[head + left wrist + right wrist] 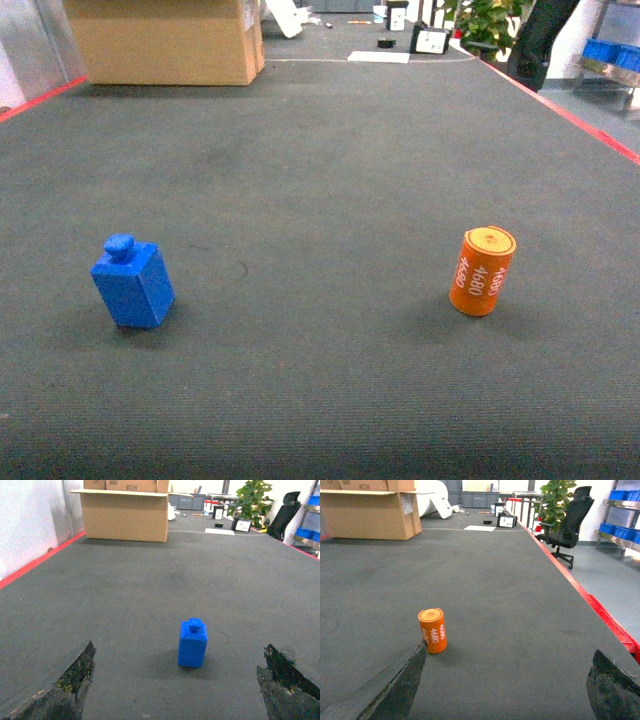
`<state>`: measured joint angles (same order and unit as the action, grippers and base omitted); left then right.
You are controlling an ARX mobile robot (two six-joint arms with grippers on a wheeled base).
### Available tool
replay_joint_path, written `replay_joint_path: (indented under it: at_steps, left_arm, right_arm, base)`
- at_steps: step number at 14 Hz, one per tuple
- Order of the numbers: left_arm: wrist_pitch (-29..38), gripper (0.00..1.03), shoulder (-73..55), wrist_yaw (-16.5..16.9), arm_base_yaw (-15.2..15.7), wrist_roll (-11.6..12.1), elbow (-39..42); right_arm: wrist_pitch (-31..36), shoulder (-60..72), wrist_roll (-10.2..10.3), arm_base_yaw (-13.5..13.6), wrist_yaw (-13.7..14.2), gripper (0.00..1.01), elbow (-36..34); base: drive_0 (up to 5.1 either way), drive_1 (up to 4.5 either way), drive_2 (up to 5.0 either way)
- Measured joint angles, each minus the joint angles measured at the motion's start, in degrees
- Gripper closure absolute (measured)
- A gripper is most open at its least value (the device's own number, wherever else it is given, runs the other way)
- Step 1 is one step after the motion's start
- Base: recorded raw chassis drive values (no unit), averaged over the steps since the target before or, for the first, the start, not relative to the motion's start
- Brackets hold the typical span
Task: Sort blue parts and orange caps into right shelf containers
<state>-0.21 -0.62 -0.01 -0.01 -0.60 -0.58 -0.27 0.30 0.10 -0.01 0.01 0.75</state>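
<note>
Blue part [132, 285] stands upright on the dark mat [320, 180], left half, towards the near edge, knob on top. In the left wrist view your left gripper [177, 685] is spread wide and empty; the part sits between and just ahead of its fingertips [75, 680], touching neither.

Orange cap [482, 271] stands on the right half of the mat, towards the near edge, well apart from the blue part and upright. Right gripper [507, 690] is likewise wide and empty. The cap lies close against the left fingertip [405, 685], off the centreline; contact cannot be confirmed.

Risk, as I judge it: advance the right arm straight and that finger will likely tip or roll the cap. Recentre first.

Containers [610, 52] show on the shelf [603, 68] beyond the mat's far right corner, so it's a long carry.
</note>
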Motion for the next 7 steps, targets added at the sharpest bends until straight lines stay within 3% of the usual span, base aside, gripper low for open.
replay_joint_path:
  at_steps: [7]
  left_arm:
    - [0.0, 0.05, 0.0, 0.0, 0.0, 0.0, 0.0]
  right_arm:
    - [0.0, 0.0, 0.0, 0.0, 0.0, 0.03, 0.0]
  base:
    - [0.0, 0.0, 0.0]
